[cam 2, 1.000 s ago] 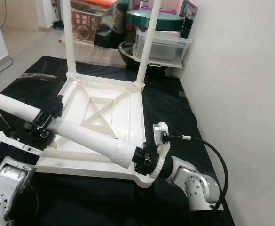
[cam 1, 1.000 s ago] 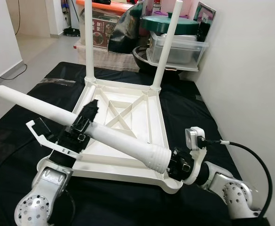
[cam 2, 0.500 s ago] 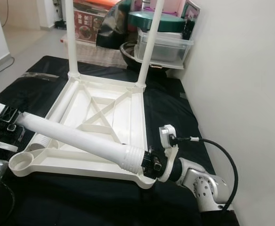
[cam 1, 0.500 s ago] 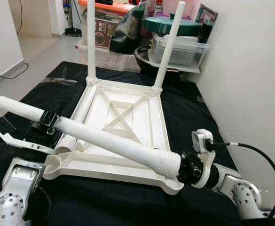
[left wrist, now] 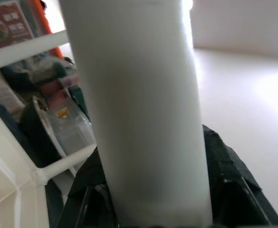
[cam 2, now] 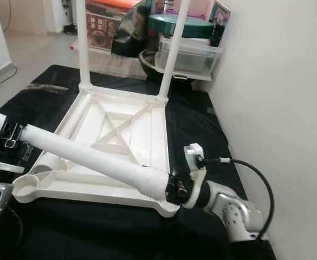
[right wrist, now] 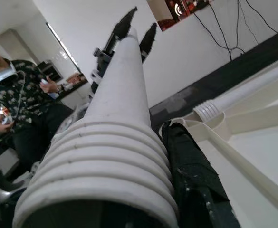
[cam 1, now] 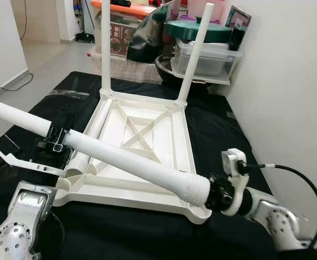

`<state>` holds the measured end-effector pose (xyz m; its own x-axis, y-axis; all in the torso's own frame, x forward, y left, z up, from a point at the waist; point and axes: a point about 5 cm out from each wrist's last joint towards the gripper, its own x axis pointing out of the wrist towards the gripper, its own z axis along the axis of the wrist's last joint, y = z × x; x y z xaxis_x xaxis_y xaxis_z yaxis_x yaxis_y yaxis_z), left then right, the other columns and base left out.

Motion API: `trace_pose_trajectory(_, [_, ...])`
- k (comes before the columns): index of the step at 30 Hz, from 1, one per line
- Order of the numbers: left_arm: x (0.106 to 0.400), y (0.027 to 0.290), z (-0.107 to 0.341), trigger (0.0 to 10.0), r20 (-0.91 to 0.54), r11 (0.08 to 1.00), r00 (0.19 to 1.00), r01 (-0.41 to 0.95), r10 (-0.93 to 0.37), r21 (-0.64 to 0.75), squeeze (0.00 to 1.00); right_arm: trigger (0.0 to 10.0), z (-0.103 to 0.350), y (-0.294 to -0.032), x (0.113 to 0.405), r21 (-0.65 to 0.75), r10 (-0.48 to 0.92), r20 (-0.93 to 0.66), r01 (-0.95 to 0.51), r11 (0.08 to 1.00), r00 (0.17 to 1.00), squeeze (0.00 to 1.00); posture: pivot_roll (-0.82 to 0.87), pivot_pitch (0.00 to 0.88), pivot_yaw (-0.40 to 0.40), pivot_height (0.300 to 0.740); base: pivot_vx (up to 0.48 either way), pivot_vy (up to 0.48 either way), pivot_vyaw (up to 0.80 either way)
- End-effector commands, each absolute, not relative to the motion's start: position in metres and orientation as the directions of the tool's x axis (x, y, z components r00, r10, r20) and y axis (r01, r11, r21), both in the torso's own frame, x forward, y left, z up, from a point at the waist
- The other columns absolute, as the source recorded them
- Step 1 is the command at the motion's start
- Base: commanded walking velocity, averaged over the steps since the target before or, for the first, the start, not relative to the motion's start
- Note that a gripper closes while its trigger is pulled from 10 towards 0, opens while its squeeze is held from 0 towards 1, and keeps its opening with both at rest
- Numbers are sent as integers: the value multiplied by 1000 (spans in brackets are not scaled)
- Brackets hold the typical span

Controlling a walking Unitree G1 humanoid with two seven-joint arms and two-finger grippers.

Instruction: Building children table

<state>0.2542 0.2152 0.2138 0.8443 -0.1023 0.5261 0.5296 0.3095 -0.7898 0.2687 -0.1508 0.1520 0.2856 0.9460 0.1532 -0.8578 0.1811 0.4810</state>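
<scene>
Left eye view: a loose white plastic tube leg [cam 1: 125, 161] lies slantwise over the upturned white plastic tabletop [cam 1: 147, 141], whose far sockets already carry two legs. The left gripper [cam 1: 54, 142] clamps its smooth end; the right gripper [cam 1: 219, 193] grips the ribbed end above the tabletop's near right corner. I'd raise the smooth end until the leg stands upright, then press the ribs squarely into that socket. No writing is legible

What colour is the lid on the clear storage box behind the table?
Dark green lid; it shows best in the left eye view.
</scene>
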Motion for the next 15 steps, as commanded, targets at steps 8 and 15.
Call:
trace_pose_trajectory(8, [251,210,230,0,572,328,809,581,-133,-745,0,10000,124,-187,272,562,870,15,-724,401,493,1000,82,0,-155,740,0,0,0])
trace_pose_trajectory(15, [246,223,237,0,589,359,800,585,-109,-728,0,10000,113,-220,271,585,808,-20,-649,487,588,1000,85,0,-157,740,0,0,0])
